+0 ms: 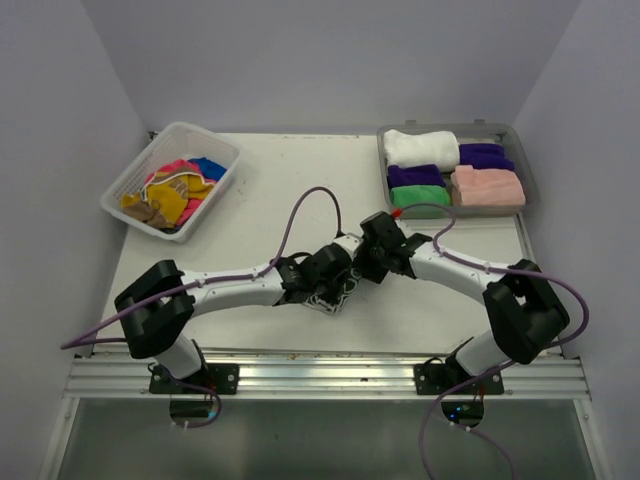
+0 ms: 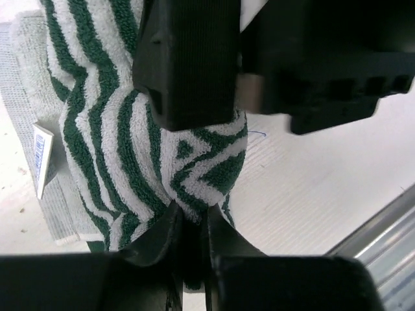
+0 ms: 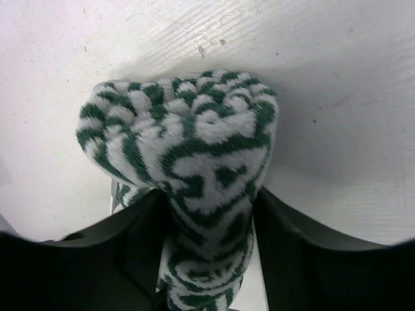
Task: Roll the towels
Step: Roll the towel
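Down at the centre of the white table point(image 1: 260, 220), a little below the middle of the overhead view, both arms crowd over one dark-green-and-white striped terry towel point(image 3: 188, 136), which is bunched into a thick roll on the tabletop. The left gripper point(image 2: 192, 217) has its two black fingers drawn close together on a fold at the roll's end, so it is pinching the cloth. The right gripper point(image 3: 207, 201) straddles the other end, with a dark finger on each side and the roll bulging up between them. Whether those fingers squeeze or merely flank the towel, I cannot tell. In the left wrist view a flat grey-white flap of the same towel lies at the left edge with a small white label point(image 2: 42, 152) on it. At upper left stands a white lattice plastic basket point(image 1: 213, 198) holding a loose heap of pink, yellow, blue and brown cloths point(image 1: 175, 192). At upper right a shallow grey plastic tray point(image 1: 384, 170) holds rolled towels packed side by side: one white point(image 1: 420, 148), two purple, one green and one pink.
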